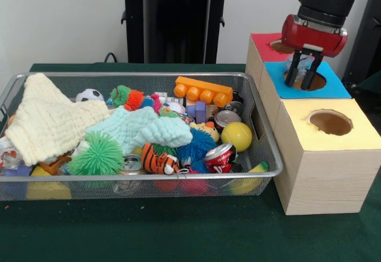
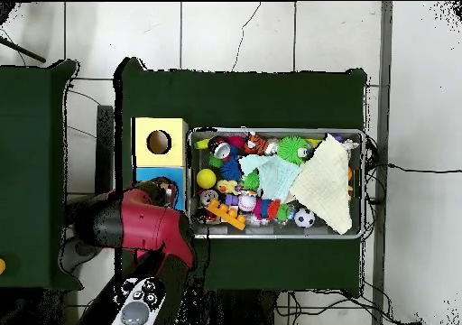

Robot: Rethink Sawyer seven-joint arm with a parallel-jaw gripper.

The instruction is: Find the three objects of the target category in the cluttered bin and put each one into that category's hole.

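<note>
The gripper [image 1: 303, 75] hangs over the blue box's hole [image 1: 314, 81], at about 2 o'clock from the wire bin [image 1: 266, 149], fingers spread with something pale and crumpled between them, too unclear to name or to call gripped. This looks like the drop step; next it should return to the bin's clutter for another target

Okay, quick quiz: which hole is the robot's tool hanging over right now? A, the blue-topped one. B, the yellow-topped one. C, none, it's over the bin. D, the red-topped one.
A: in the front view the tool hangs right over the hole in the blue-topped box, between the red top and the yellow top.
</note>
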